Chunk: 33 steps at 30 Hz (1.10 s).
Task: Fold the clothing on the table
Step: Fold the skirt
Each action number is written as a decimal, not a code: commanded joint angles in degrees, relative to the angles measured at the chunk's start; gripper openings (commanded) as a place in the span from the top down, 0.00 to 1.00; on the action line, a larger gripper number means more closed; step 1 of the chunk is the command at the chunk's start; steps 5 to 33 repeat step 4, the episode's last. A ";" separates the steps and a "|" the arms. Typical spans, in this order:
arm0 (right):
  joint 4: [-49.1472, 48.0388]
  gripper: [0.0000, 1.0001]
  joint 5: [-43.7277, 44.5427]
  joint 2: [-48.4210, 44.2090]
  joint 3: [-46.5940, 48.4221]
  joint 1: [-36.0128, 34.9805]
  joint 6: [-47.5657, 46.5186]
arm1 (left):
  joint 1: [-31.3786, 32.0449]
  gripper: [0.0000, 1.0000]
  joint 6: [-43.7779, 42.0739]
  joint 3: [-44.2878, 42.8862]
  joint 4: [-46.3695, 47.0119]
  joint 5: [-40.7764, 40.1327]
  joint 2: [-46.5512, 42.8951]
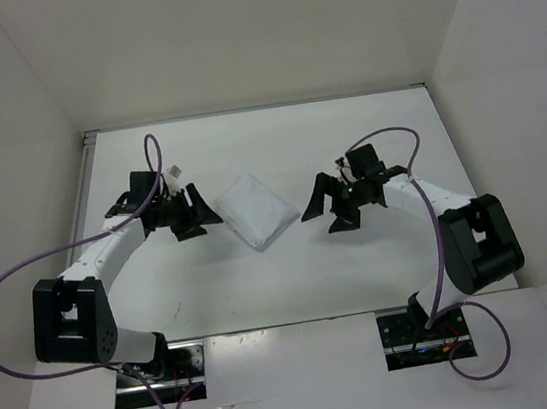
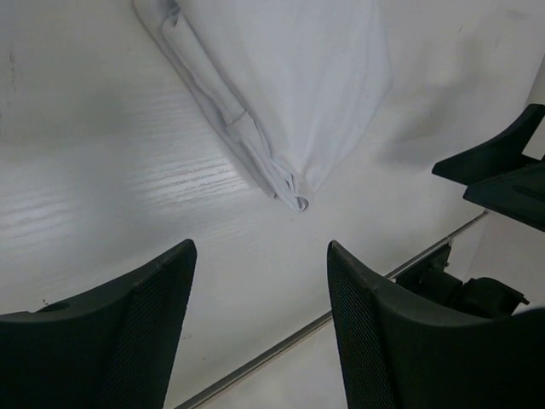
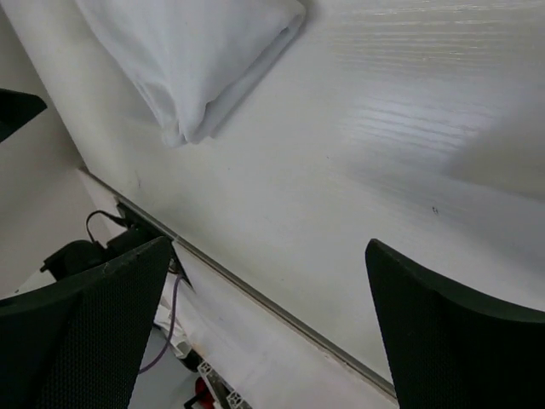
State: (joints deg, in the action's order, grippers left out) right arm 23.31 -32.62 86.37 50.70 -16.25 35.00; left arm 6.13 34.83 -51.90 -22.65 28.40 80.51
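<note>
The white clothing (image 1: 255, 210) lies folded into a small square packet in the middle of the table (image 1: 263, 276), one corner pointing toward the near edge. My left gripper (image 1: 205, 217) hovers just left of it, open and holding nothing. My right gripper (image 1: 323, 210) hovers to its right, open wide and holding nothing. In the left wrist view the clothing (image 2: 281, 94) shows stacked layers ending in a corner ahead of the black fingers (image 2: 119, 332). The right wrist view has the clothing (image 3: 192, 60) at upper left, well beyond the fingers (image 3: 451, 332).
White walls enclose the table on the left, back and right. A metal strip (image 3: 281, 311) runs along the table's near edge. Purple cables (image 1: 7, 290) loop from both arms. The arm bases (image 1: 159, 371) sit at the near edge.
</note>
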 commanded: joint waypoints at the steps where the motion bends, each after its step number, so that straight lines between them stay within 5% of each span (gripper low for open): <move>1: -2.57 0.00 3.43 -4.01 0.37 -0.27 1.21 | 0.46 0.30 -0.28 -2.07 3.84 1.22 -1.85; 33: -1.26 0.00 5.37 -4.01 1.68 -0.27 0.60 | 2.12 0.30 -0.82 -4.35 3.15 -0.09 -0.71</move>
